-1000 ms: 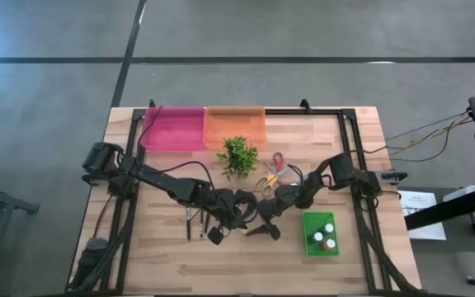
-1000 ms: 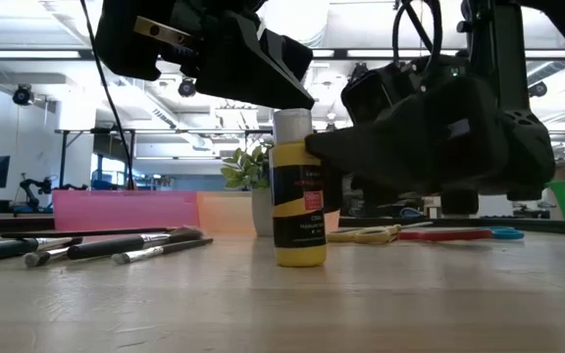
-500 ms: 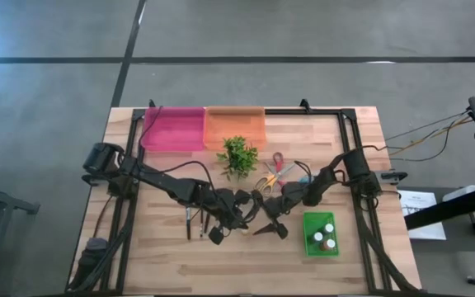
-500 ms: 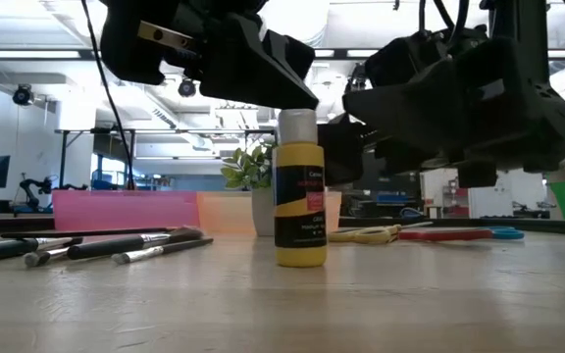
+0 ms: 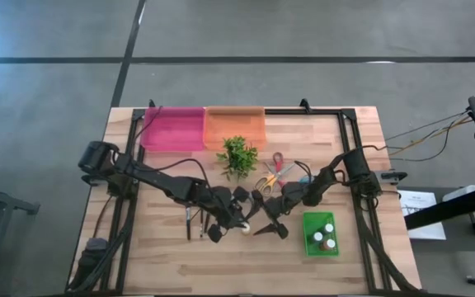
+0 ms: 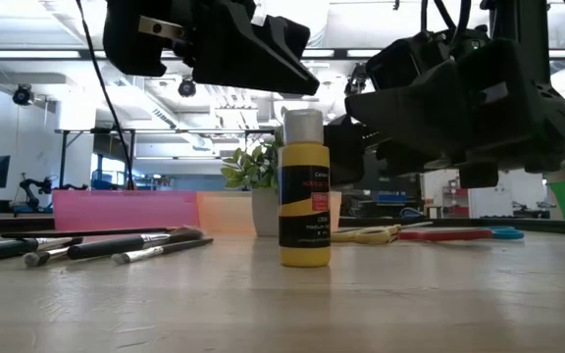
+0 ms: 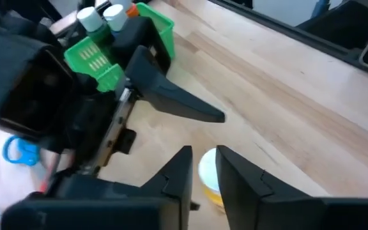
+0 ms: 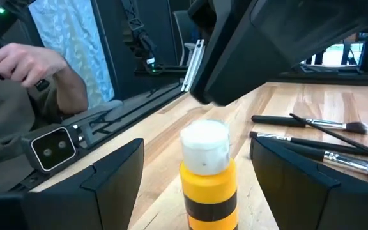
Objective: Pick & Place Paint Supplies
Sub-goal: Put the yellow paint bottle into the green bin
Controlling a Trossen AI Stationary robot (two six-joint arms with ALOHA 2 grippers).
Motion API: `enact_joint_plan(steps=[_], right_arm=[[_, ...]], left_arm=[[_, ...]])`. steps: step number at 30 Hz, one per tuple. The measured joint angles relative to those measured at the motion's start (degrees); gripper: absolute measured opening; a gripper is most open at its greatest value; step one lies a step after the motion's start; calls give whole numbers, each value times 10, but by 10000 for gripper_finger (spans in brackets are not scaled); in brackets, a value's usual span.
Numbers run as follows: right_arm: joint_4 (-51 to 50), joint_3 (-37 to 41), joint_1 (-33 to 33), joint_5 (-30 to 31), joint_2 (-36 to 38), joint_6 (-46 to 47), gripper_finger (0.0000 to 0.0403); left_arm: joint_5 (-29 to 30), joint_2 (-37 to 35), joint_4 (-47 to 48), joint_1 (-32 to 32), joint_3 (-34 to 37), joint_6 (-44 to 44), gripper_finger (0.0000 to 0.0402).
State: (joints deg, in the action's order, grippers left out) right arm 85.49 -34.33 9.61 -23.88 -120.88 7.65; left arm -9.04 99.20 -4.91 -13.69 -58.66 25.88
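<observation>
Tool of the right arm (image 8: 197,191): fingers were spread wide, one either side of the yellow paint bottle (image 6: 305,188), which stood upright on the tabletop (image 6: 282,304) near its middle, white cap up, apparently touched by neither finger. Tool of the left arm (image 7: 203,167): hung just above the bottle's cap, fingers slightly parted and empty. Brushes (image 6: 96,242) were laid flat to one side; the green basket (image 5: 321,233) with capped bottles was set nearby. Judged step: grasp by the right tool. For a clean grip, the fingers should be closed level on the labelled body, below the cap, so the bottle is not tipped.
</observation>
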Motion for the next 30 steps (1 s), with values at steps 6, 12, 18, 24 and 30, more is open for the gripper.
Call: enact_joint_plan(steps=[6, 12, 18, 24, 30], right_arm=[[-15, 5, 0, 0, 38, -22, 283], [-319, -10, 5, 64, 186, -79, 283], [-706, -113, 17, 152, 322, -98, 283], [-938, -223, 19, 166, 354, -77, 283], [-1103, -354, 31, 150, 278, -75, 283]], left_arm=[[62, -64, 71, -9, -1, 21, 98], [84, -191, 181, -33, 5, 17, 99], [96, -296, 222, -58, 61, -1, 99], [126, -392, 232, -70, 129, -41, 99], [136, -470, 219, -70, 181, -62, 99]])
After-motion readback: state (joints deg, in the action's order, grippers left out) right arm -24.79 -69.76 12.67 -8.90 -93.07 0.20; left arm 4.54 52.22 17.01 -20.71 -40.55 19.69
